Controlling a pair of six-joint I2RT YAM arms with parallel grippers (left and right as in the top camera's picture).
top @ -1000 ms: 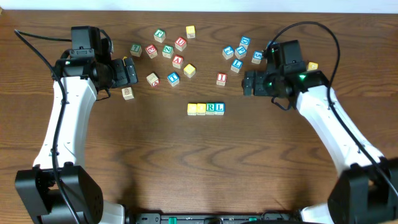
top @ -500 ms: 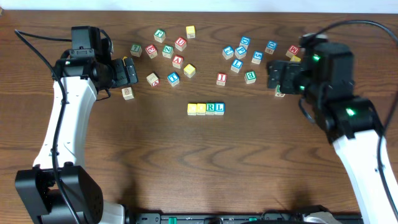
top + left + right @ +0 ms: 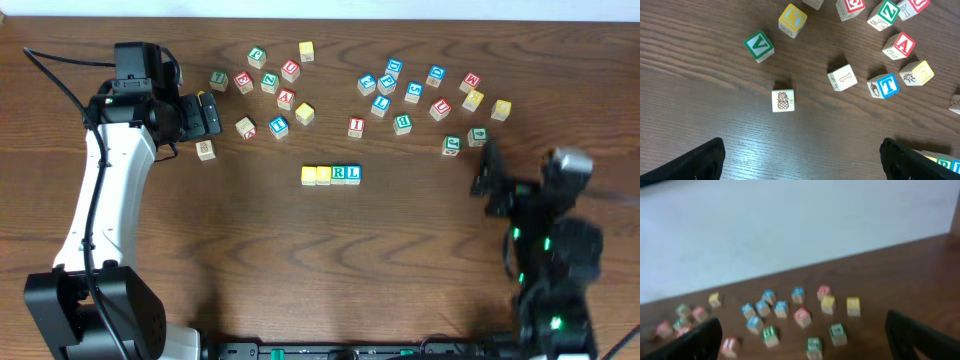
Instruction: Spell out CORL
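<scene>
Four cubes stand side by side in a row mid-table: two yellow-faced cubes [image 3: 309,175] [image 3: 323,175], the green R cube [image 3: 339,174] and the blue L cube [image 3: 353,173]. My left gripper [image 3: 216,114] hovers at the back left, up and left of the row. It is open, its dark fingers [image 3: 702,161] wide apart over bare wood. The row's left end [image 3: 935,157] only peeks in at the left wrist view's lower right corner. My right gripper [image 3: 487,172] is at the right, well clear of the row, open with nothing between its fingertips [image 3: 920,335].
Loose letter cubes lie scattered along the back: one group [image 3: 270,85] at back left, another [image 3: 400,90] at back right reaching to a yellow cube [image 3: 500,109]. A pineapple-faced cube [image 3: 205,150] [image 3: 783,100] sits below my left gripper. The right wrist view is blurred.
My right arm has pulled back from the back-right cubes toward the table's front right. The left arm and the four-cube row have not moved.
</scene>
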